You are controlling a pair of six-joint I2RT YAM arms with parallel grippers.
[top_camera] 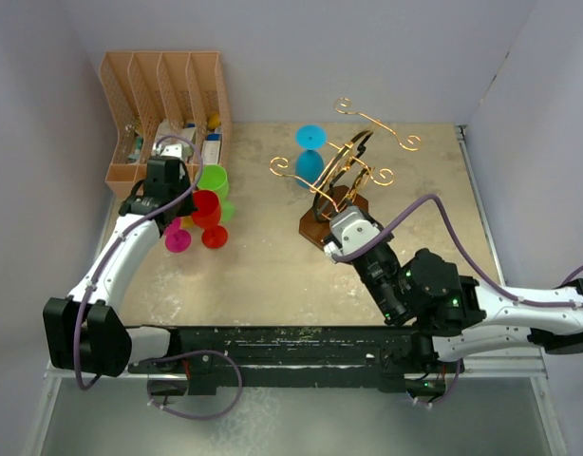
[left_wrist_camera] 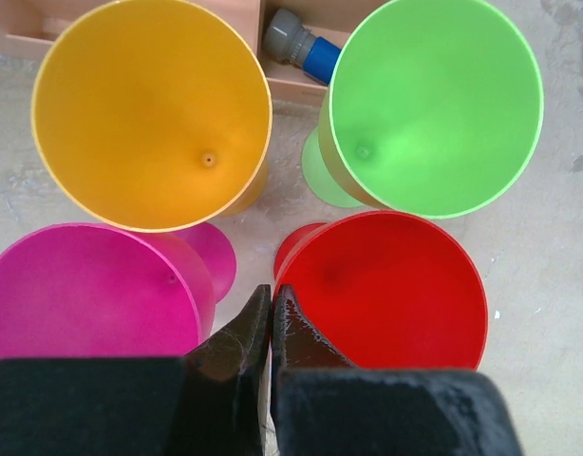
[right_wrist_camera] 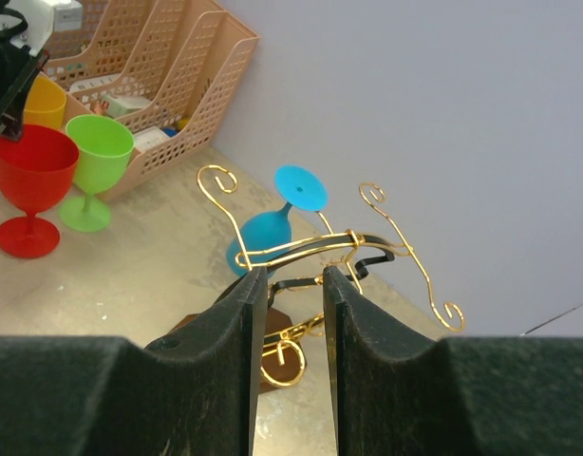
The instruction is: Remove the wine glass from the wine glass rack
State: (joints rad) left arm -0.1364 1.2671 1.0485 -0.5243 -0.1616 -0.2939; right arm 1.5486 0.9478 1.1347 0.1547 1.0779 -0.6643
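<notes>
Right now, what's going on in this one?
One turquoise-blue plastic wine glass hangs upside down on the gold wire wine glass rack with its dark wooden base. The right gripper sits at the rack's top wires, jaws apart, not on the glass. The left gripper, shut, is at the rim of a red glass, with a magenta glass, yellow glass and green glass standing on the table.

Top: high, from near side, whole table [top_camera: 263, 275]. Left wrist: close, down on four cups [left_wrist_camera: 386, 294]. Right wrist: low, toward wine glass rack [right_wrist_camera: 353, 239]; same cups visible.
</notes>
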